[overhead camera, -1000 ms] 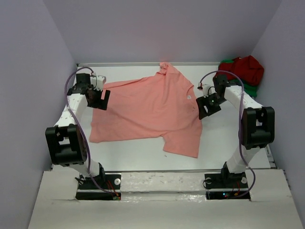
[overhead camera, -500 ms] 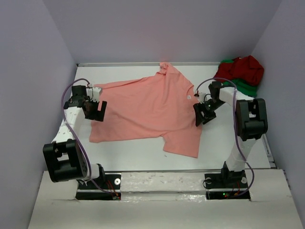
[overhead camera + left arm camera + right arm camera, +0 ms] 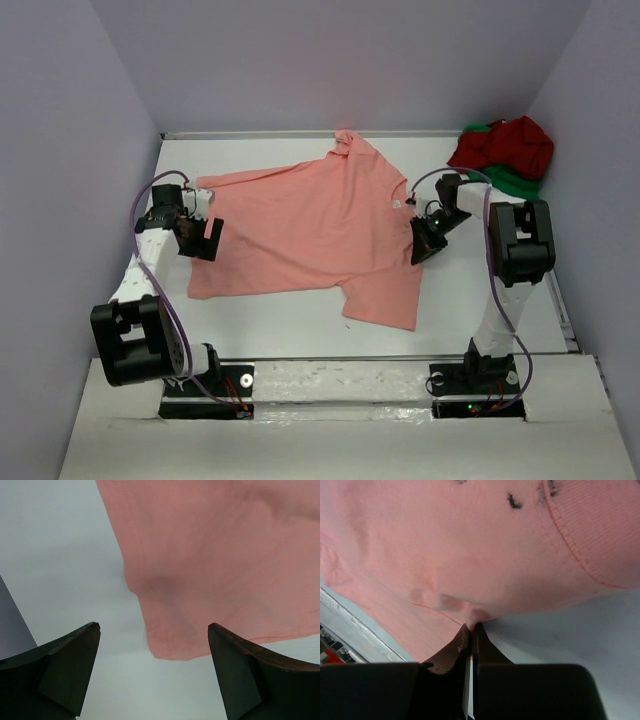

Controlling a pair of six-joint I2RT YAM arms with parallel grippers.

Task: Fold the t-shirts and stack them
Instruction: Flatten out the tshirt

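Note:
A salmon-pink t-shirt (image 3: 310, 225) lies spread out flat in the middle of the white table (image 3: 280, 325). My right gripper (image 3: 418, 245) is at the shirt's right edge. In the right wrist view its jaws are pressed together on a small pinch of that pink cloth (image 3: 470, 545), so the right gripper (image 3: 472, 626) is shut on it. My left gripper (image 3: 205, 238) hangs wide open at the shirt's left edge. In the left wrist view a rounded corner of the pink shirt (image 3: 225, 555) lies just ahead of the left gripper (image 3: 153, 625), which holds nothing. The dark red shirt (image 3: 510, 145) and the green shirt (image 3: 518, 183) lie bunched together at the far right corner.
Lilac walls close in the table on the left, back and right. The bunched pile sits just beyond the right arm's elbow. Bare white table shows in front of the pink shirt and along its left side (image 3: 60, 555).
The right gripper has come down onto the shirt's right edge and closed on it. The left gripper has moved a little nearer along the shirt's left edge, still open.

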